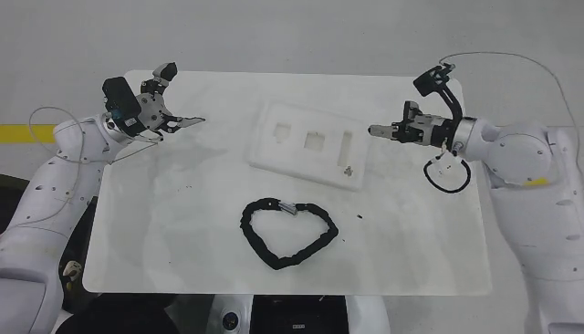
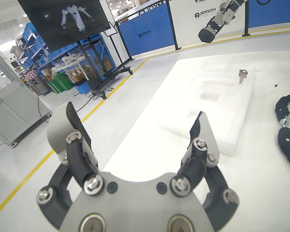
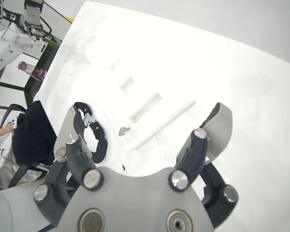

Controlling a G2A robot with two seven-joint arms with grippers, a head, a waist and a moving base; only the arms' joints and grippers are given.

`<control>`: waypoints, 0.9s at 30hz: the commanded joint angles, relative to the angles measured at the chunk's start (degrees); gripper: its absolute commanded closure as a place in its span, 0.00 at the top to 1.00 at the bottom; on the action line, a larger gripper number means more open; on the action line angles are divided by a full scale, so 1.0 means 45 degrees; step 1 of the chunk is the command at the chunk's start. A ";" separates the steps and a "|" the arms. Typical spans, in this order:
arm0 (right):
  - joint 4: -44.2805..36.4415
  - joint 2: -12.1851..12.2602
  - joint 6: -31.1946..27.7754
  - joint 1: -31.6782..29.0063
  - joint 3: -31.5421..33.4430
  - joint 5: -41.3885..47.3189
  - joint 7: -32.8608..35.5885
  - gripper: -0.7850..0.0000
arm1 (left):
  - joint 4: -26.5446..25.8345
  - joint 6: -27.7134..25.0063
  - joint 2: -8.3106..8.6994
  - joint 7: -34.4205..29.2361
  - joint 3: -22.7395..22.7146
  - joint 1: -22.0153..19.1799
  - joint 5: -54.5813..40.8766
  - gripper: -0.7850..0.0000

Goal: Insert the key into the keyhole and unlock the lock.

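Left gripper [image 1: 184, 94] hovers over the table's [image 1: 182, 234] far-left corner, fingers spread wide, nothing held. Next along, a white foam block [image 1: 274, 151] with three cutouts sits mid-table. The key [image 1: 348, 171] is on the block's near-right corner, bow showing; can't tell if it lies flat or is stuck upright in the foam. In front of the block, apart from it, the black chain lock [image 1: 310, 243] lies in a closed loop. Its silver cylinder [image 1: 286, 209] is at the loop's far side, facing the block. Keyhole not discernible. Right gripper [image 1: 374, 131] hangs just right of the block, above the table, pointing toward it, fingers also wide apart and empty. Judgement: task not started, and the step in hand is picking up the key. The right gripper is nearer, so it looks like the one to take it. To do it well, come down over the block's corner and pinch the bow only, leaving the blade fully clear. Close squarely so the key doesn't twist or skid off the foam. The key is small and thin, so a grip too close to the foam could dig in or miss. Left gripper would probably need to pin the cylinder before insertion, since the loose chain would shift under a push. Line the blade up with the cylinder axis before pushing.
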 commanded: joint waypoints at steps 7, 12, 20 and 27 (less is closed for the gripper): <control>0.0021 -0.0119 0.1317 0.0785 -0.1635 0.0484 0.1828 1.00 | 0.0000 0.0000 0.0000 0.0000 0.0000 0.0000 0.0000 1.00; 0.0178 -0.0214 0.1968 0.1324 -0.2574 0.0418 0.2508 1.00 | 0.0000 0.0000 0.0000 0.0000 0.0000 0.0000 0.0000 1.00; 0.0721 -0.0404 0.2990 0.2134 -0.3937 -0.0159 0.2974 1.00 | 0.0000 0.0000 0.0000 0.0000 0.0000 0.0000 0.0000 1.00; 0.0898 -0.0542 0.3814 0.2721 -0.4849 -0.0931 0.3377 1.00 | 0.0000 0.0000 0.0000 0.0000 0.0000 0.0000 0.0000 1.00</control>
